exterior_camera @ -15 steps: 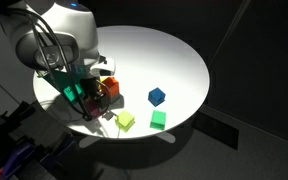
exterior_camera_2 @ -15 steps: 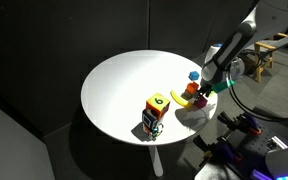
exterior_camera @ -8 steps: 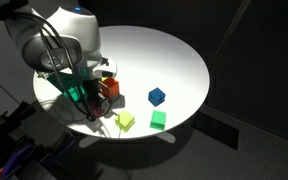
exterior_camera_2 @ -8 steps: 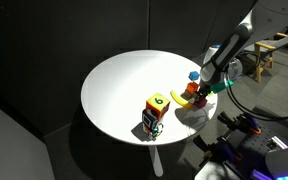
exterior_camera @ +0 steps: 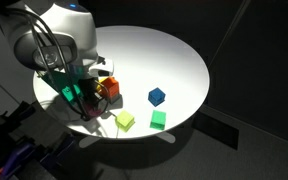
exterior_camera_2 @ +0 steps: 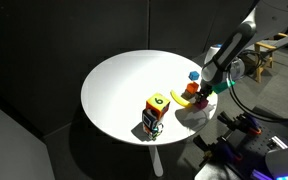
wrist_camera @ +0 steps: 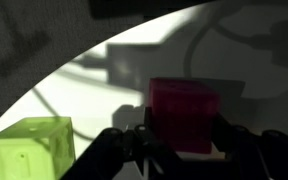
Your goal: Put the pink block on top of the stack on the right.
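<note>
In the wrist view the pink block [wrist_camera: 184, 112] sits between the dark fingers [wrist_camera: 130, 150] of my gripper [wrist_camera: 184, 142], which is shut on it, low over the white table [wrist_camera: 94, 80]. In both exterior views the gripper [exterior_camera: 87, 100] [exterior_camera_2: 202, 92] hangs at the table's edge, and in the second the pink block shows beneath it. The orange-red block [exterior_camera: 110, 88] [exterior_camera_2: 189, 90] stands right beside the gripper.
A lime-green cube [wrist_camera: 32, 150] [exterior_camera: 126, 121] lies close to the gripper. A green cube [exterior_camera: 158, 120] and a blue cube [exterior_camera: 157, 97] lie further along the round table [exterior_camera: 174, 60]. A banana [exterior_camera_2: 188, 101] lies by the orange-red block, and a mixed-colour cluster [exterior_camera_2: 154, 113] sits near the rim.
The jaws have closed onto the pink block. The arm has shifted only slightly, and the other blocks have stayed put.
</note>
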